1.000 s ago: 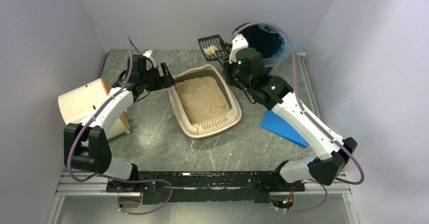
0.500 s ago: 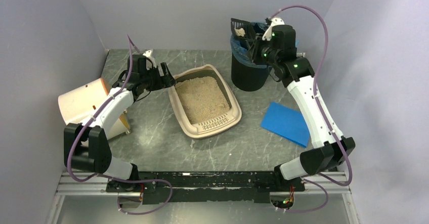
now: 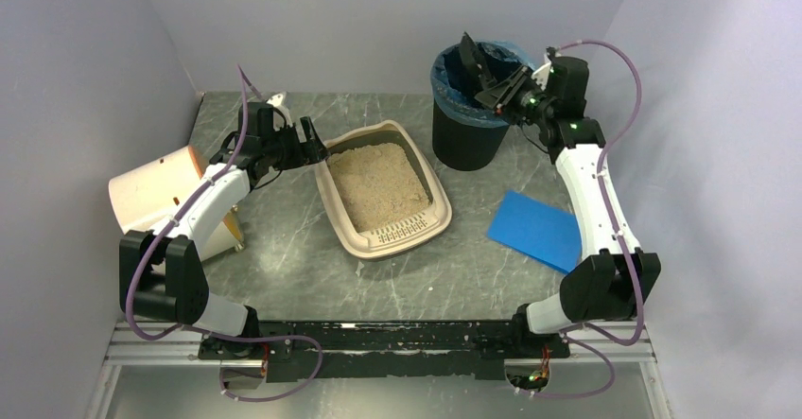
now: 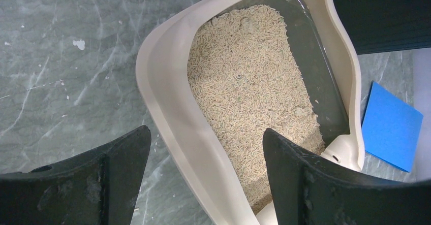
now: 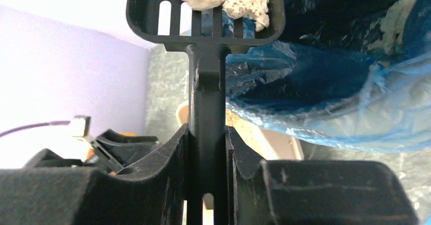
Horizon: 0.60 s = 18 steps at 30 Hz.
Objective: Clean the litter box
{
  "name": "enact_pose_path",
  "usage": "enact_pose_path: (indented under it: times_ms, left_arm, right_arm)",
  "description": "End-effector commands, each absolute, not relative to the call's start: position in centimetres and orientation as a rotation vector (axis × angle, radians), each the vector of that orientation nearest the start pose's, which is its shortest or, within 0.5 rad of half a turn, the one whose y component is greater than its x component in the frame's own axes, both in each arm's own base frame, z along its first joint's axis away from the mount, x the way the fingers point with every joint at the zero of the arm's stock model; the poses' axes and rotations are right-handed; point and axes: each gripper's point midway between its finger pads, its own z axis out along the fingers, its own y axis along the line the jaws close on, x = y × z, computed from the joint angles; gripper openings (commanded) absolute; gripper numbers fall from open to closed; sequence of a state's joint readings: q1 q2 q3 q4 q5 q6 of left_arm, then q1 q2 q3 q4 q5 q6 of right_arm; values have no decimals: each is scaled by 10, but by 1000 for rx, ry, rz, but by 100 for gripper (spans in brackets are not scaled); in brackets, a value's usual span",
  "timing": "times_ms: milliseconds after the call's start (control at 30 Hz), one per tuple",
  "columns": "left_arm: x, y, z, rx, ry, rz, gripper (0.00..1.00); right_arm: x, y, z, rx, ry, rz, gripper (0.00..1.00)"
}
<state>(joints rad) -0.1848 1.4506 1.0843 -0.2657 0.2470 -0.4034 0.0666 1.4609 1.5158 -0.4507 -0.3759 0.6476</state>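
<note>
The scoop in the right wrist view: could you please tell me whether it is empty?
No, pale clumps of litter lie on the slotted head of the scoop.

The left arm [image 3: 203, 206] and the right arm [image 3: 591, 187] match: white link shells joined by black joint housings. A purple cable [image 3: 619, 69] loops behind the right tool [image 3: 506, 88], and another trails back from the left tool [image 3: 310, 143]. Small green lights [image 3: 570, 126] glow on the black housing just behind the right tool. The left tool's fingers [image 4: 101, 184] are broad, curved, matte black plates, scuffed and dusted pale; the right tool's are black and scratched.
</note>
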Motion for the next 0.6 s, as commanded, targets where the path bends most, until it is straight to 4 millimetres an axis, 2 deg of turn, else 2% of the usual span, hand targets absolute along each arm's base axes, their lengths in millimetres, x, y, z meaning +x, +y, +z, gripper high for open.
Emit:
enact_pose_path:
  times_ms: [0,167,333,567]
  left_arm:
    - [393,-131,178,-86,2208,-601,85]
    - [393,-133,180,-83,2203,-613,85]
    - [392,-134,182,-83,2196,-626,85]
    - [391,-132,185,-81,2189,-616,85]
  right_arm:
    - [416,117,365,467,1859,1097,0]
    - [410,106,365,614,1771,1343,0]
    - [405,94,368,684,1701,1443,0]
    - [399,96,369,712,1640,1621,0]
